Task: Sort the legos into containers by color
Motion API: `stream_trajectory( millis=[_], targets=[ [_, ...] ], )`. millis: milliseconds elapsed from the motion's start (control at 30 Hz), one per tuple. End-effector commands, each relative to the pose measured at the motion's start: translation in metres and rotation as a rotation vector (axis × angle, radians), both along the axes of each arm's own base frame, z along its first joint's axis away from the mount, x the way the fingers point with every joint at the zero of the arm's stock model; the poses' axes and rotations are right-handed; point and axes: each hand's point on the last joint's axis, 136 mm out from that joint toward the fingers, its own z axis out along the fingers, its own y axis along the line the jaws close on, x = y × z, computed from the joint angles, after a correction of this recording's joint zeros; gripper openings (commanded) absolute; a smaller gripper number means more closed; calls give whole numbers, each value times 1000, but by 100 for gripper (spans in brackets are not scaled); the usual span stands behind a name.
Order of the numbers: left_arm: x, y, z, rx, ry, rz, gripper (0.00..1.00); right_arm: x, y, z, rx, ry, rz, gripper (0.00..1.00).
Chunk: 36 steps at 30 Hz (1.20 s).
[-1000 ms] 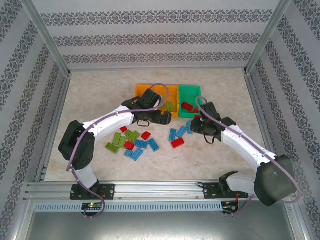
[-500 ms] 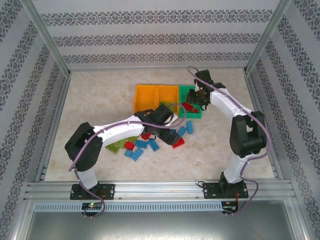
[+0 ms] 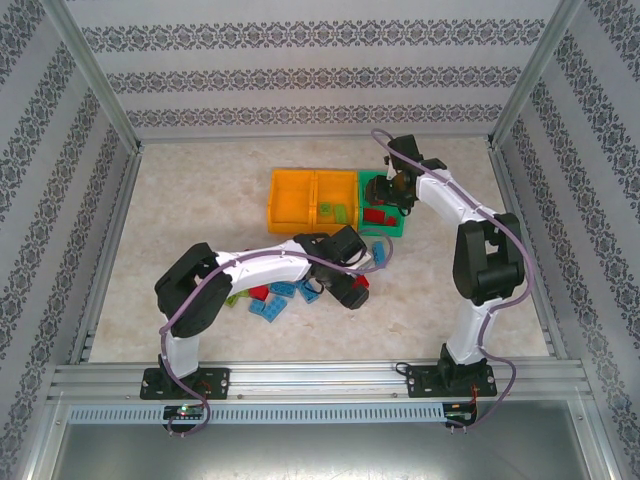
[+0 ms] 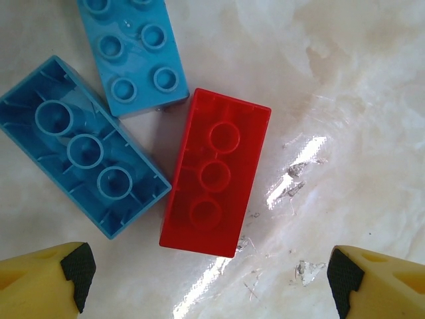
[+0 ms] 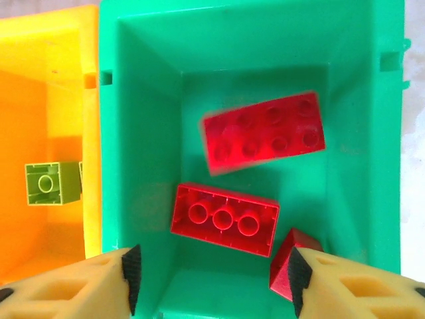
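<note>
My left gripper hangs open just above the loose legos on the table, at the pile's right end. An upside-down red lego lies just ahead of its fingertips, between their lines. Two blue legos lie to that brick's left. My right gripper is open over the green container, with nothing between its pads. In that container are three red legos: one blurred, one upside down, one by my right fingertip.
Two orange containers stand left of the green container; the nearer one holds a light green lego. More blue, red and green legos lie left of my left gripper. Metal frame rails border the table.
My right arm swung from the pile up to the green container and opened, and a red lego now lies blurred inside. My left arm came off the orange containers down to the pile.
</note>
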Motion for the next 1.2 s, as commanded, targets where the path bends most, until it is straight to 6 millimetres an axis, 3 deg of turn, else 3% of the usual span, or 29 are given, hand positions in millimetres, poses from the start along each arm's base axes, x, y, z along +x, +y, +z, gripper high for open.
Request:
stream_trajectory(
  millis=[0, 267, 500, 800, 1167],
  targets=[
    [0, -1, 0, 35, -28, 10, 92, -8, -4, 30, 44, -60, -23, 64],
    [8, -1, -9, 55, -49, 41, 92, -45, -25, 43, 28, -124, -84, 70],
    [-4, -13, -14, 30, -4, 19, 91, -69, -54, 39, 34, -119, -151, 71],
    [-10, -31, -19, -7, 23, 30, 90, -78, -66, 36, 44, -118, -177, 71],
    [-6, -39, -26, 20, 8, 74, 86, -83, -70, 25, 49, -101, -187, 71]
  ],
)
